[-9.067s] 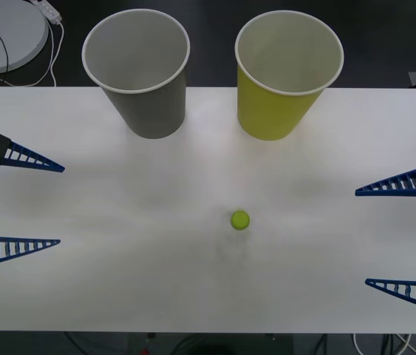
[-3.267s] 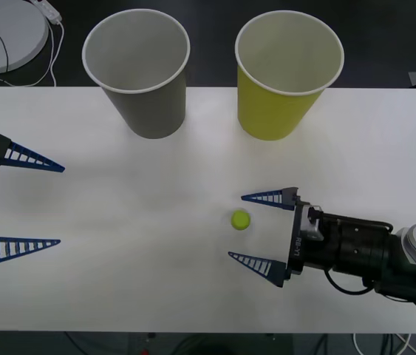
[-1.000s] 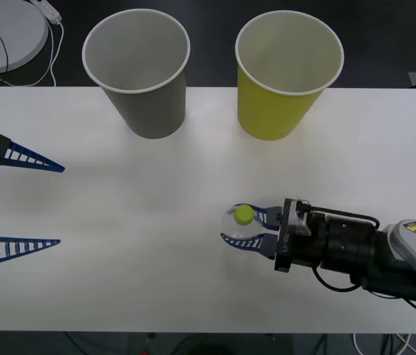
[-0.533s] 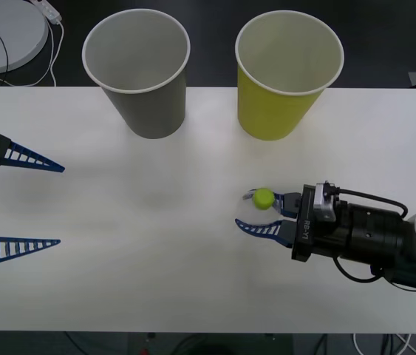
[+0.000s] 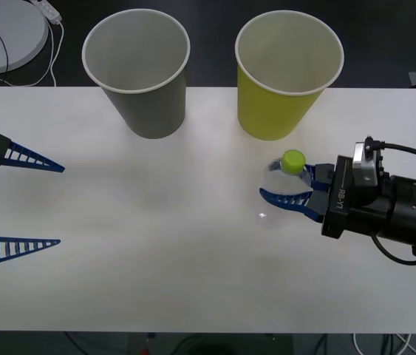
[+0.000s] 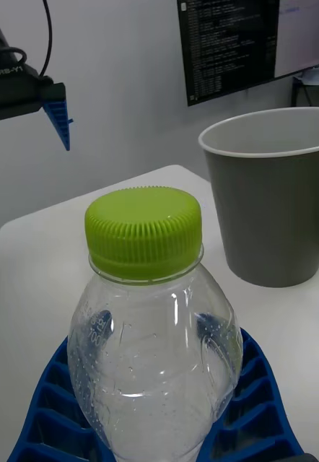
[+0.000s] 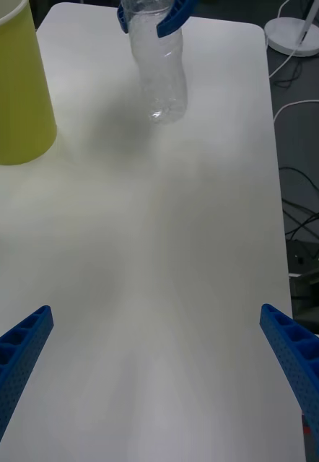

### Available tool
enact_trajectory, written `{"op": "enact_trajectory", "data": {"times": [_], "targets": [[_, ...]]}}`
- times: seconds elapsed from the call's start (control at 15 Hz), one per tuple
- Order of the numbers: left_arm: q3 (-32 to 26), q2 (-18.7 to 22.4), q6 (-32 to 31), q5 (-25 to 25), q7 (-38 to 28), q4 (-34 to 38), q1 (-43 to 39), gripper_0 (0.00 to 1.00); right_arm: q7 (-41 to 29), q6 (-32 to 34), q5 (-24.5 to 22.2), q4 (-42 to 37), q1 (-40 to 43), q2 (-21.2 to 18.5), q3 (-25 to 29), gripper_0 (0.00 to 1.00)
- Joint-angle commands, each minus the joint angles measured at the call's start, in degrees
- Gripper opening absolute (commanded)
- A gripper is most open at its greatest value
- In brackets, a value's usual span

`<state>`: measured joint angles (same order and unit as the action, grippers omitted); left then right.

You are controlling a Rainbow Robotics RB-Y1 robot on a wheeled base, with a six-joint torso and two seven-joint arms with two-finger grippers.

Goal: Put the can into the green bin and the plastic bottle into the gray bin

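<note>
A clear, ribbed plastic bottle (image 5: 281,181) with a ridged yellow-green cap sits pinched at its shoulder between the blue ribbed fingers of the right gripper (image 5: 290,189), raised off the white surface (image 5: 156,259) toward its right edge, just in front of the green bin (image 5: 285,74). The bottle stands roughly upright (its crinkled body catches the light in the left wrist view). Both bins are tapered paper-cup shapes with white rolled rims: the gray bin (image 5: 140,70) at the far edge left of centre, the green one beside it to the right, apart. The left gripper (image 5: 17,201) waits at the left edge, jaws spread wide, touching nothing.
</note>
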<state>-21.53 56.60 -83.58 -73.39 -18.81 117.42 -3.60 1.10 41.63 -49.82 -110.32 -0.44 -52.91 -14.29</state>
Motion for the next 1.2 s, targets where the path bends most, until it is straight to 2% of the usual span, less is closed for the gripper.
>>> {"op": "enact_trajectory", "data": {"times": [0.07, 0.73, 1.0, 1.2], "targets": [[0.0, 0.0, 0.0, 0.0, 0.0, 0.0, 0.0, 1.0, -5.41, -1.46, 0.07, -2.7, 0.0, -2.28, 2.78, 0.0], [0.0, 0.0, 0.0, 0.0, 0.0, 0.0, 0.0, 1.0, -26.42, -3.13, -1.34, -10.17, 0.0, -12.92, 11.74, 0.0], [0.0, 0.0, 0.0, 0.0, 0.0, 0.0, 0.0, 1.0, -38.63, -3.05, -6.87, -13.34, -0.44, -16.08, 16.49, 0.0], [0.0, 0.0, 0.0, 0.0, 0.0, 0.0, 0.0, 1.0, -47.86, -2.96, -11.27, -14.83, -3.6, -17.4, 16.93, 0.0]]}}
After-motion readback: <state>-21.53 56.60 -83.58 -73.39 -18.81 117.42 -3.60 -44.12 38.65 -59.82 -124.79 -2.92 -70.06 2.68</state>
